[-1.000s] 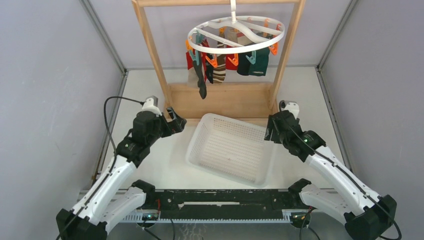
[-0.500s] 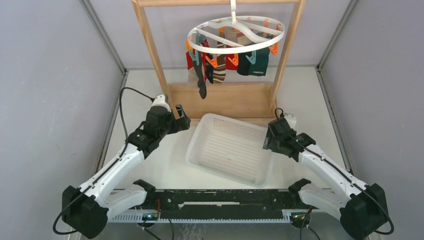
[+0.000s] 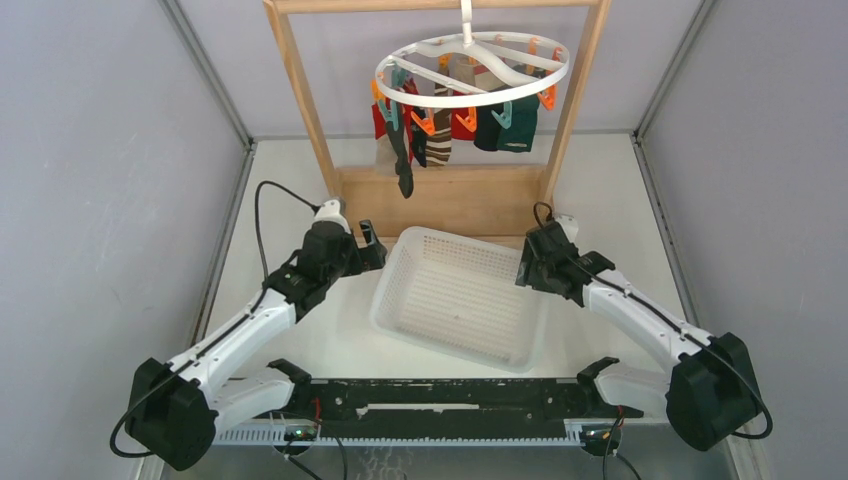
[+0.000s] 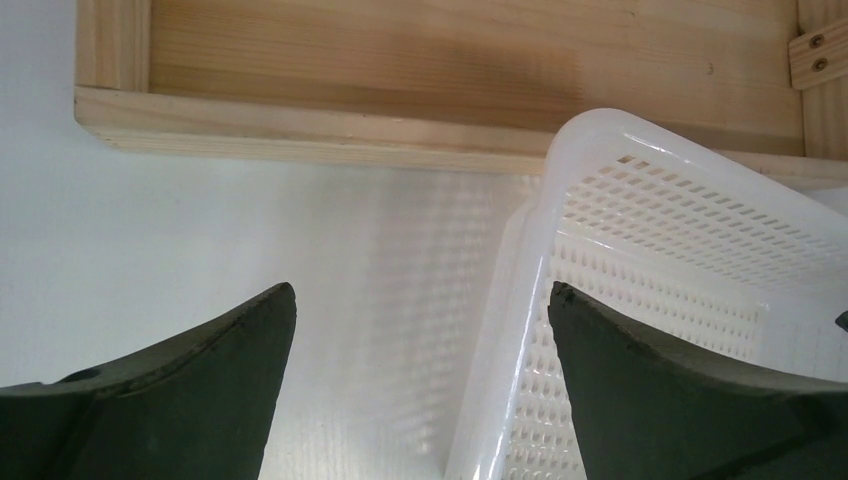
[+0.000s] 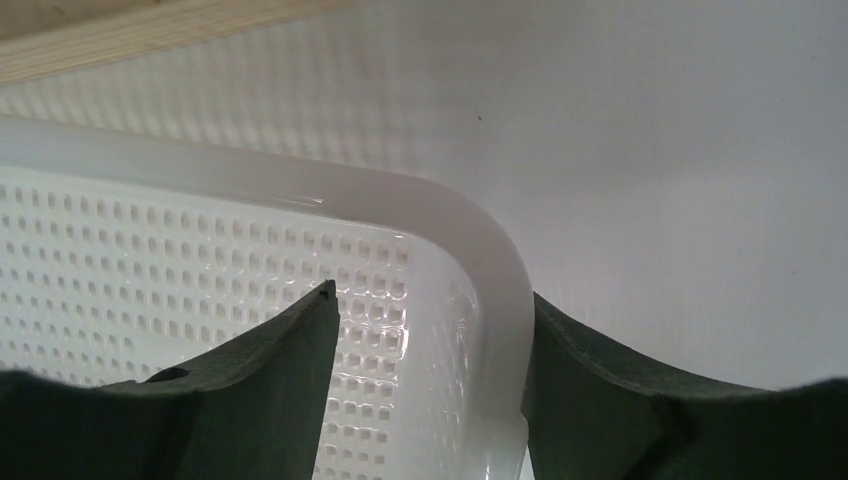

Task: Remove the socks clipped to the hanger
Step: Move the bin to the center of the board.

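Observation:
The hanger [image 3: 470, 99], a round white ring with orange and teal clips, hangs from the top bar of a wooden rack. Several socks [image 3: 505, 125], red, dark green, black and striped, hang clipped under it. My left gripper [image 3: 372, 250] is open above the table, its jaws either side of the left rim [image 4: 520, 260] of a white perforated basket [image 3: 388, 290] near its far corner; it also shows in the left wrist view [image 4: 422, 290]. My right gripper [image 3: 527, 268] is open around the basket's far right corner rim [image 5: 500, 260]; it also shows in the right wrist view [image 5: 432, 295]. Neither touches the socks.
The wooden rack's base board [image 3: 440, 200] lies just behind the basket, its uprights [image 3: 300, 90] rising at left and right. Grey enclosure walls [image 3: 100, 200] close in both sides and the back. A black rail [image 3: 440, 400] runs along the near edge.
Both arms have moved down and slightly inward. The left gripper came down towards the basket's left rim; the right gripper came down onto its far right corner. Socks and hanger have not moved.

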Controlling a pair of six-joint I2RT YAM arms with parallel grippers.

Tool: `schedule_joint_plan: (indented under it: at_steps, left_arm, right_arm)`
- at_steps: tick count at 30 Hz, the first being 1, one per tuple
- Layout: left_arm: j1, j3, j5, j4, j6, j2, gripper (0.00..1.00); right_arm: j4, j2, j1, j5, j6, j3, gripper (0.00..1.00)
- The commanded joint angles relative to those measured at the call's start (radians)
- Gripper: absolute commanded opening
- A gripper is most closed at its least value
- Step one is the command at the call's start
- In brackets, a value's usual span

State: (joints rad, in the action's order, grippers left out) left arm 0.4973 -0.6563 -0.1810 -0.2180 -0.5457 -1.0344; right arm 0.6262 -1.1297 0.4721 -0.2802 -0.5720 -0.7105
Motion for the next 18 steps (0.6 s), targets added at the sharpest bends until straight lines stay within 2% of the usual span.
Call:
schedule_joint_plan:
  at_steps: [1,8,18]
  left_arm:
    - [0.006,0.015,-0.015,0.037,0.007,0.029,1.00]
    - [0.009,0.012,-0.021,0.013,0.006,0.056,1.00]
    - [0.011,0.036,-0.067,-0.015,-0.025,0.058,1.00]
  right_arm:
    - [-0.086,-0.033,-0.007,0.013,0.062,-0.082,0.68]
    - [-0.139,-0.088,-0.007,0.048,0.163,-0.162,0.67]
    - [-0.190,-0.274,0.043,0.117,0.246,-0.291,0.63]
